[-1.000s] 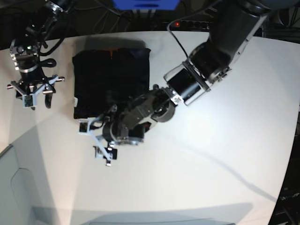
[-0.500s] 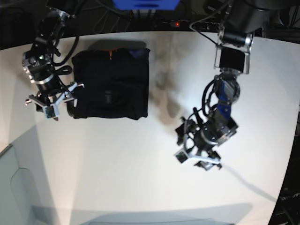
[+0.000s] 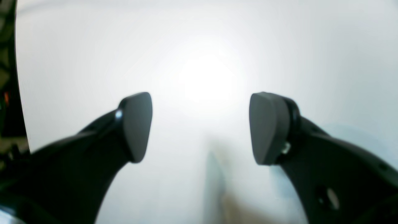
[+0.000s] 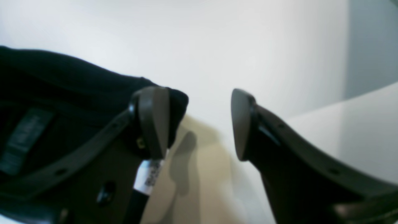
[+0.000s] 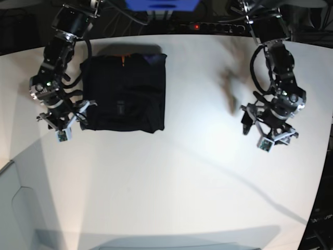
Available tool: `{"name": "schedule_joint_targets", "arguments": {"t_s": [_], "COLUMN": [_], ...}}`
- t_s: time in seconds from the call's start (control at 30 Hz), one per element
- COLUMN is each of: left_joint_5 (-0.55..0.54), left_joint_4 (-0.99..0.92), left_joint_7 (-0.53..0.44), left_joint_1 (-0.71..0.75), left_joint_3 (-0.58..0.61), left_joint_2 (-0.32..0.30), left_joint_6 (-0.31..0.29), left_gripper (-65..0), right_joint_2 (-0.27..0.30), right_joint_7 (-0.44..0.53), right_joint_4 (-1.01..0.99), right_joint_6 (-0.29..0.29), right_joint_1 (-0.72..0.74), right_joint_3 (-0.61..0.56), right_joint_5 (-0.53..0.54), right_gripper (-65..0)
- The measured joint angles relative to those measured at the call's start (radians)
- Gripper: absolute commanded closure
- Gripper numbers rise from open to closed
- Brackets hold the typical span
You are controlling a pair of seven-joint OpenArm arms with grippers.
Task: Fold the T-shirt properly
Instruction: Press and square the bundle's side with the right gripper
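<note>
- A white table [image 5: 171,177] is seen filling most of the base view, with dark cabling and a blue object [image 5: 161,4] beyond its far edge.
- A pale grey panel [image 5: 15,208] is seen at the near left corner of that view.
- Nothing but the T-shirt is seen lying between the two arms on the tabletop; soft shadows are cast across it.
- The T-shirt [image 5: 124,92] is laid folded into a compact black rectangle on the far left part of the table, with an orange label [image 5: 123,59] showing at its far edge.
- The right arm is reached down from the far left, and the right gripper [image 5: 61,126] is hung at the near left corner of the folded cloth.
- In the right wrist view, the right gripper's fingers [image 4: 154,121] are held spread, with bare table seen in the gap; one finger is placed just beside the shirt's corner, and whether it touches cannot be told.
- The left arm is bent down from the far right, well apart from the shirt.
- The left gripper [image 3: 200,127] is held over bare table, its pads [image 3: 136,124] set wide apart with nothing between them.
</note>
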Motion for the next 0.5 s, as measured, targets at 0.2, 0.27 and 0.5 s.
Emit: {"name": "schedule_joint_targets", "arguments": {"t_s": [0.2, 0.27, 0.5], "left_joint_5": [-0.019, -0.02, -0.02], "left_joint_4": [0.0, 0.0, 0.0], "left_joint_7": [0.002, -0.004, -0.001], "left_joint_1": [0.026, 0.031, 0.036], "left_joint_3": [-0.035, -0.036, -0.036], "left_joint_2": [0.001, 0.001, 0.001], "left_joint_6": [-0.002, -0.002, -0.002], "left_gripper": [-46.6, -46.6, -46.5], "right_joint_2": [0.004, 0.005, 0.005], "right_joint_7": [0.0, 0.0, -0.001], "right_joint_4": [-0.006, -0.006, -0.006], "right_joint_6": [0.0, 0.0, 0.0], "right_joint_1": [0.005, 0.005, 0.004], "right_joint_3": [-0.069, -0.087, -0.103], "right_joint_5": [0.001, 0.0, 0.0], "right_gripper": [-32.4, -32.3, -11.8]}}
